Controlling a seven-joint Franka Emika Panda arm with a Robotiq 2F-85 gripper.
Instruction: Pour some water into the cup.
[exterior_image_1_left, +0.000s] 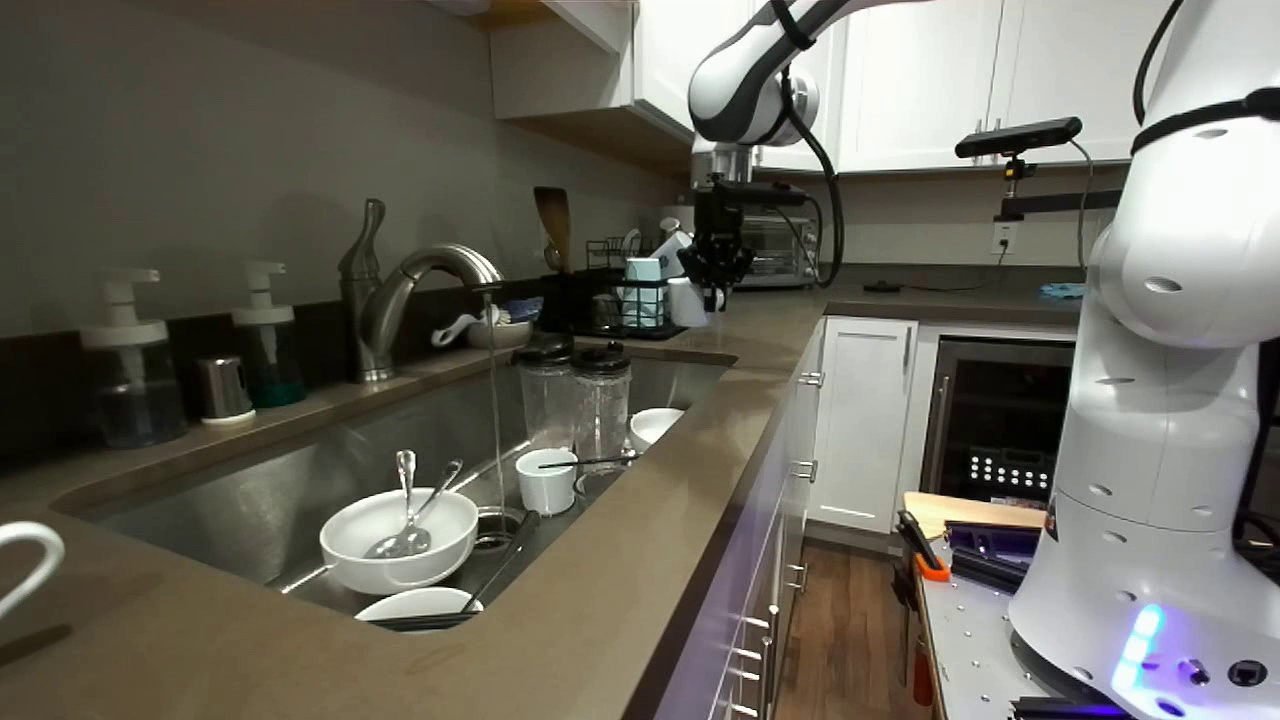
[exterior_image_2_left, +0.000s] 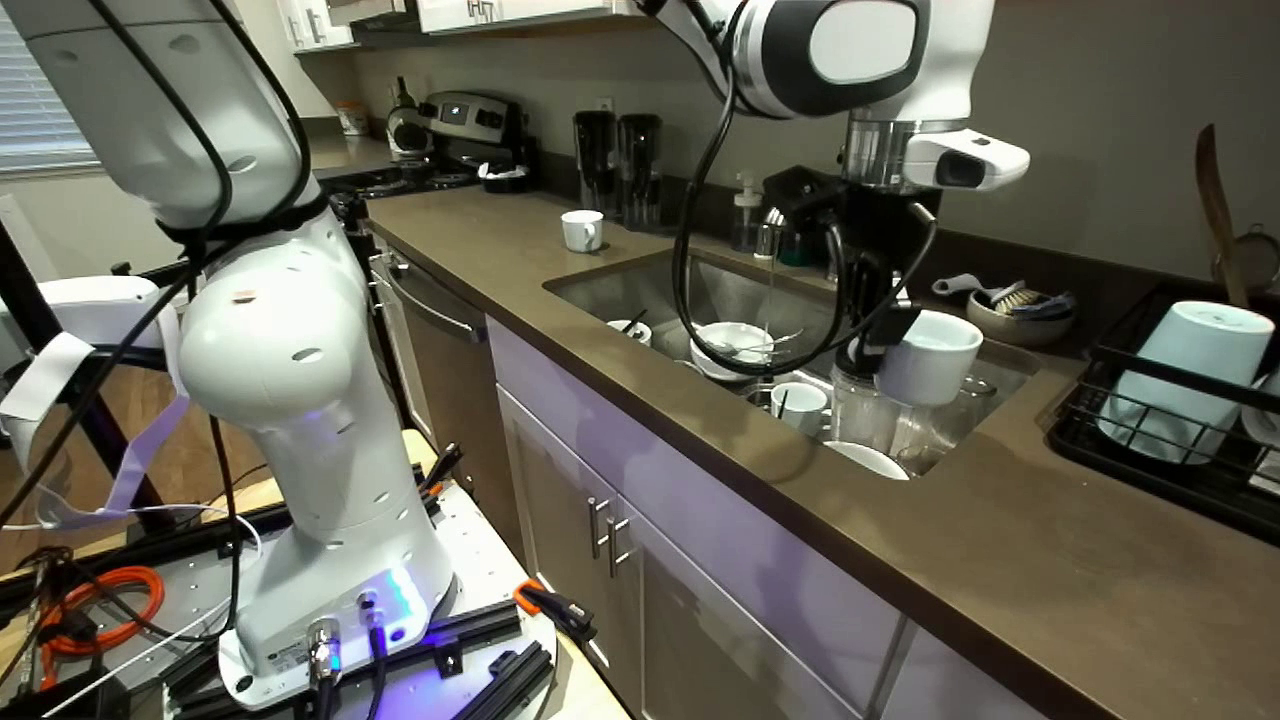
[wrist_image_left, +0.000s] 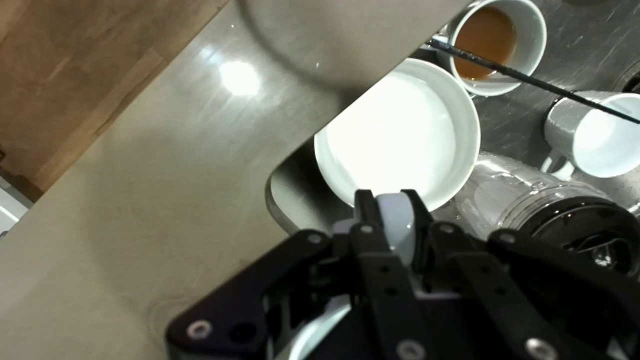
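Raised white cup held by end effector; water running into sink

The end effector is found set narrow, its fingers pressed on a slim pale part at the side of the white cup. The white cup is held clear of the surfaces below, near the end of the sink toward the dish rack. It is held close to upright, with a slight tilt. Whether it is positioned over the basin or over the table cannot be told, and its contents cannot be made out.

Water is discharged from the faucet in a thin stream directed toward the drain. The white cup is located well apart from this stream.

In the sink, a large bowl holding spoons is seen near the drain. Two clear containers with dark lids are noted, standing side by side. In the wrist view, a white bowl is seen just ahead of the fingers, with a mug of brown liquid beside it. A second mug is observed nearby, and a thin dark stick is seen crossing both mugs.

On the table, a white mug is placed beyond the sink in an exterior view. A pale blue tumbler is noted leaning in the dish rack. Two soap dispensers are set behind the sink.
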